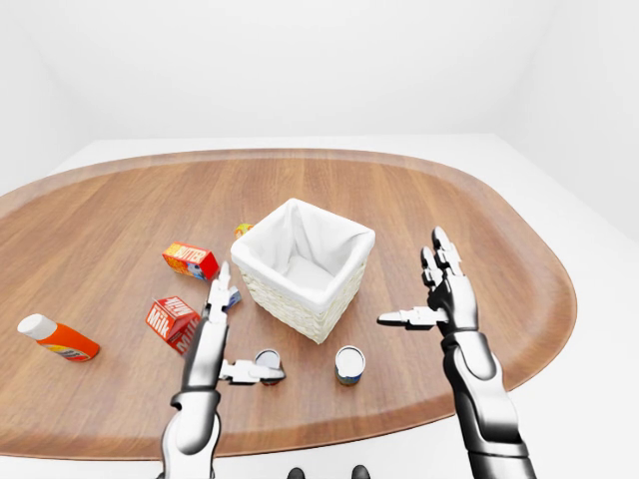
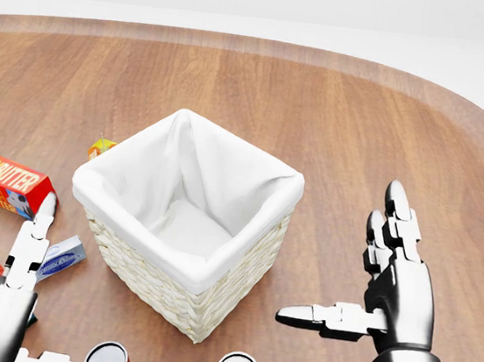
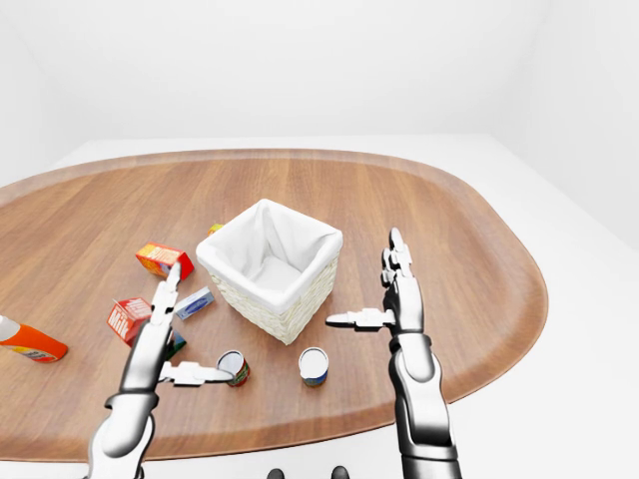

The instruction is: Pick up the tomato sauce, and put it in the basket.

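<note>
The head view sits close, tilted down at the basket with the table's far edge along the top. Both eye views look from higher and further off, taking in most of the oval table, and they share pretty much everything, just shifted sideways.

Bright, even render light; sharp throughout, faint soft shadows.
</note>
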Robot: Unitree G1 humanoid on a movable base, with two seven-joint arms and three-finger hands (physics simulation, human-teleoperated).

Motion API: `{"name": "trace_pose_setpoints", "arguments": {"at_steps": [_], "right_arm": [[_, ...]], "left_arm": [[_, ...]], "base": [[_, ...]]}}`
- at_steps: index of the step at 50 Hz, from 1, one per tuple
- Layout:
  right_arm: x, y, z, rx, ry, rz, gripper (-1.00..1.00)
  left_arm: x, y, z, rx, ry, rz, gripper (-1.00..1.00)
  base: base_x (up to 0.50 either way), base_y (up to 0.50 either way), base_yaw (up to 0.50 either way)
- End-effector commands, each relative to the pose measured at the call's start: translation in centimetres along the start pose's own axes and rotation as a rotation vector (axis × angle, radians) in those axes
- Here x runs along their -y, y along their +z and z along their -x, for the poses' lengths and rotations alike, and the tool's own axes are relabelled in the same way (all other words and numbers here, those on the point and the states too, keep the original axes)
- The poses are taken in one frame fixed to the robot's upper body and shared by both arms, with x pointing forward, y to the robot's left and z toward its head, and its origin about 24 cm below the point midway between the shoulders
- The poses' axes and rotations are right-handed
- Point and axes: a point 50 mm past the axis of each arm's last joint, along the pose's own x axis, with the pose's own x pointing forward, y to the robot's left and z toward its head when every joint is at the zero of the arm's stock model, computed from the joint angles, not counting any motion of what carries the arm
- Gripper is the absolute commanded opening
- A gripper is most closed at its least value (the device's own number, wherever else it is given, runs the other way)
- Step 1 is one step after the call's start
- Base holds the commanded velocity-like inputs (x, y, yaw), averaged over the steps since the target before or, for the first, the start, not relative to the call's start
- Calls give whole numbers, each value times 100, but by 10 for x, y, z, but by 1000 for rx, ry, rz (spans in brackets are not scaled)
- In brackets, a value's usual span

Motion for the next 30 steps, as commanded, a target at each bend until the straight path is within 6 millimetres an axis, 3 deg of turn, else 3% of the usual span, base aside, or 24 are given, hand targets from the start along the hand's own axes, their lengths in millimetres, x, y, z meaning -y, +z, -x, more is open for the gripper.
{"name": "trace_pose_setpoints", "arguments": {"at_steps": [1,30], "right_arm": [[0,-1,0,-4,-1,2,100],[0,-5,-2,-13,-4,4,100]], "left_arm": [[5,-1,5,5,-14,-20,100],[17,-13,8,-40,-45,-72,100]], "base": [[0,0,0],[0,0,0]]}}
